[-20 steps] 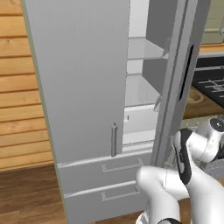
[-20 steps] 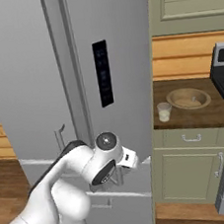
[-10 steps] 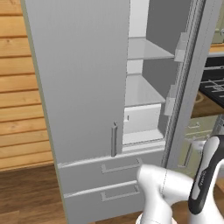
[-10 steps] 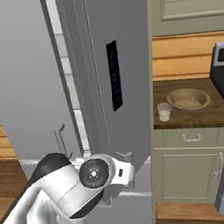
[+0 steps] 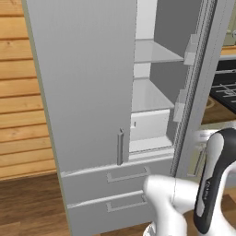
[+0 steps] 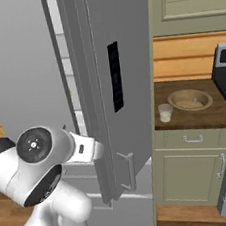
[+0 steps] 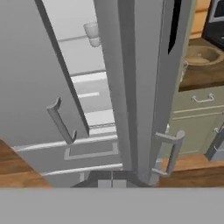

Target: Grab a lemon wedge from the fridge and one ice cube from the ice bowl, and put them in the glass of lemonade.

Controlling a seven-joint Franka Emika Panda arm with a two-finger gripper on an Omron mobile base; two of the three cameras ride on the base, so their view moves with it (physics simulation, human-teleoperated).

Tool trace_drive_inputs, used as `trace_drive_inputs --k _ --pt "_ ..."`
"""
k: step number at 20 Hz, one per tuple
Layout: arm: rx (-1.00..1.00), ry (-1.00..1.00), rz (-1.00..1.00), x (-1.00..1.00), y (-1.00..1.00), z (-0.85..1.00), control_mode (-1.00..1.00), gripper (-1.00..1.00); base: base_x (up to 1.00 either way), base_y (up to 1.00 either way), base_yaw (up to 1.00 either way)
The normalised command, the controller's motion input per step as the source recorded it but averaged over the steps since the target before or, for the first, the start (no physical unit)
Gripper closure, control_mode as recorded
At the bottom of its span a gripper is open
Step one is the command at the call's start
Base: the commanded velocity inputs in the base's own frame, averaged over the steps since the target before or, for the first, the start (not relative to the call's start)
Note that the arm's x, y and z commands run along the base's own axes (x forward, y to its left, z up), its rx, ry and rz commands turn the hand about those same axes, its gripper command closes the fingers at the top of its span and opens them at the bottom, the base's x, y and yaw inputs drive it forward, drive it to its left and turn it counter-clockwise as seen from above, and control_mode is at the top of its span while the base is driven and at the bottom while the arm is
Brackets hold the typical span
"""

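Dark fingertips of the gripper (image 7: 112,183) barely rise into the hand view, too cropped to tell whether they stand apart or closed. Just ahead of them stands the edge of the grey fridge (image 6: 126,83) door, swung open, its handle (image 7: 168,151) to the right. Beyond, pale shelves (image 5: 154,53) show inside. Well off to the right, on the wooden counter (image 6: 205,116), the glass of lemonade (image 6: 165,112) stands just beside the ice bowl (image 6: 190,99).

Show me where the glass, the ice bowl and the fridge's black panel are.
glass (image 6: 165,113): right base view, on its clear side wall.
ice bowl (image 6: 190,99): right base view, on its inner hollow.
black panel (image 6: 115,76): right base view, on the middle of the panel on the open door.
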Motion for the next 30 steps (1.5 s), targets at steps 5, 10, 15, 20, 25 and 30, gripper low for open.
trace_drive_inputs --k 5,10,15,20,25,30 --pt "-0.21 0.17 -0.01 0.26 0.87 0.85 -1.0 1.0 0.0 0.0 0.0" --pt "-0.48 0.3 -0.17 1.0 0.52 0.0 -1.0 1.0 0.0 0.0 0.0" --pt "-0.59 0.32 -0.07 1.0 0.21 0.0 -1.0 1.0 0.0 0.0 0.0" --pt "-0.44 0.27 -0.12 0.67 -0.13 -0.01 -1.0 1.0 0.0 0.0 0.0" --pt "-0.28 0.18 -0.29 0.13 -0.2 -0.16 -1.0 -1.0 0.0 0.0 0.0" --pt "-0.26 0.03 -0.09 0.29 -0.69 0.04 -1.0 -1.0 0.0 0.0 0.0"
